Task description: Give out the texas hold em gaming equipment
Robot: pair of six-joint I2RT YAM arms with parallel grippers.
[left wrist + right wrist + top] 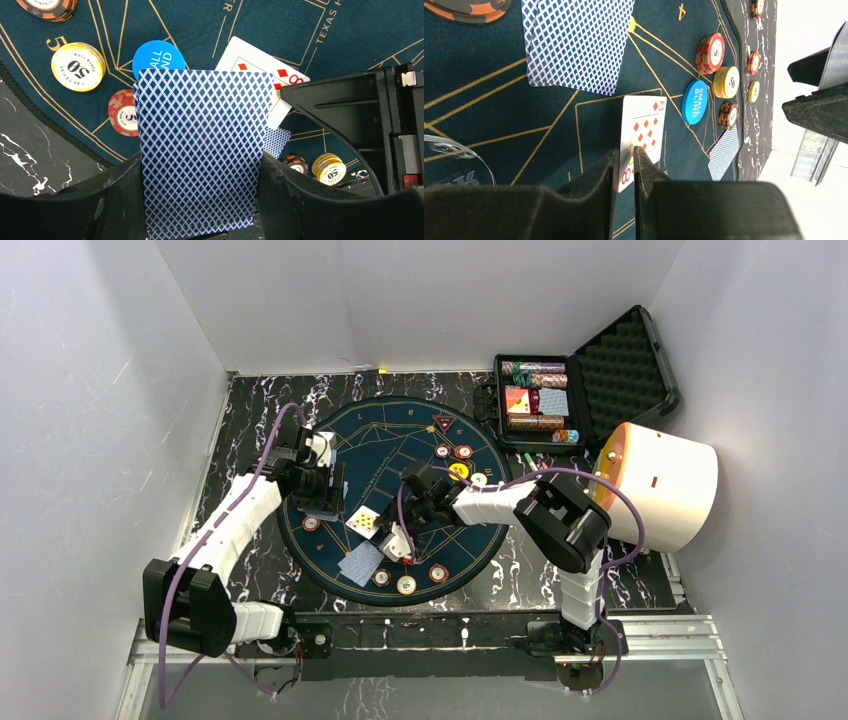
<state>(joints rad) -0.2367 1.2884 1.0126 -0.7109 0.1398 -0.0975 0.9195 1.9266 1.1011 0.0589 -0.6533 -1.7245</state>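
Right gripper (626, 154) straddles the face-up card (646, 125) at lower centre, jaws barely apart, grip unclear. Left gripper (202, 167) clamps a stack of blue-backed cards (200, 120). Cards are light, thin, slick and bendy: pinch an edge.

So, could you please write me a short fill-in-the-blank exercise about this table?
The cards in the left gripper show a ____ patterned back. The face-up card by the right gripper is the eight of ____. The round blue button reads SMALL ____. The black case has its lid ____.
Missing: blue; diamonds; blind; open.
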